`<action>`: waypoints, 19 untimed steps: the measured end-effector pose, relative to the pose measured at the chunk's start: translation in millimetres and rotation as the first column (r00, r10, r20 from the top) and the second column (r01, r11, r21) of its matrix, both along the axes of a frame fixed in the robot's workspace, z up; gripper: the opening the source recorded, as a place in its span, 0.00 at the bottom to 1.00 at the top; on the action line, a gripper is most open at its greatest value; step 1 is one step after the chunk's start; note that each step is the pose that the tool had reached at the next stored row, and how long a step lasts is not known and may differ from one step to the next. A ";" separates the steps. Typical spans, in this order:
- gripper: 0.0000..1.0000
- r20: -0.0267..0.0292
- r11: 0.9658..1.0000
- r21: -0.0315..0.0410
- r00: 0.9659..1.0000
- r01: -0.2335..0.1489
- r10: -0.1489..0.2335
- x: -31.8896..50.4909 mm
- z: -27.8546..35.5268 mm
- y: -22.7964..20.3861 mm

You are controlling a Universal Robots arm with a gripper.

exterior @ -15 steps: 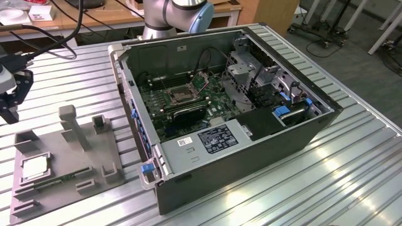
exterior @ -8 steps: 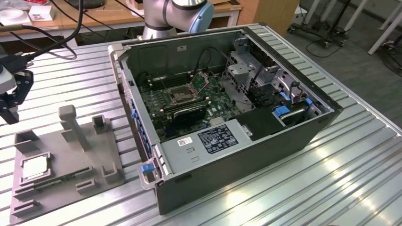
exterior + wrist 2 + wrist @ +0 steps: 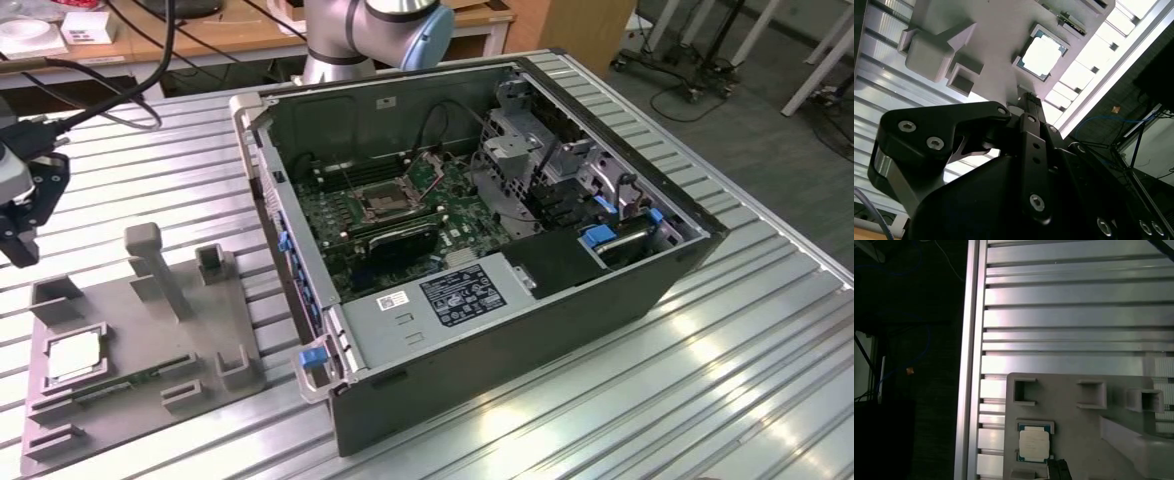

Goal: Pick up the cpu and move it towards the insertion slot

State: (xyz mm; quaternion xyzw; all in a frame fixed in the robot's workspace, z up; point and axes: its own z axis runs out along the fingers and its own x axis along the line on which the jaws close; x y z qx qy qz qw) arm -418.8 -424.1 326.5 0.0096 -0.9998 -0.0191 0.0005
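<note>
Cpu (image 3: 1034,446) is seated in a tray (image 3: 1079,425) corner recess, fixed for pickup; gripper (image 3: 19,250) is held above, closed, empty.

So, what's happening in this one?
A robot arm is working next to an open computer case. Its gripper hovers near the grey tray at the exterior view's left, apart from the cpu, which lies flat in a tray recess, not yet picked up. The insertion slot is on the green board inside the case, well away from the gripper.
</note>
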 end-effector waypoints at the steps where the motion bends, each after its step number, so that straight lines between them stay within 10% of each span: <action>1: 0.11 0.000 1.000 0.000 1.000 0.000 0.000 -0.4 -0.5 -0.2; 19: 0.11 0.000 1.000 0.000 1.000 0.000 0.000 -2.8 -4.3 -1.2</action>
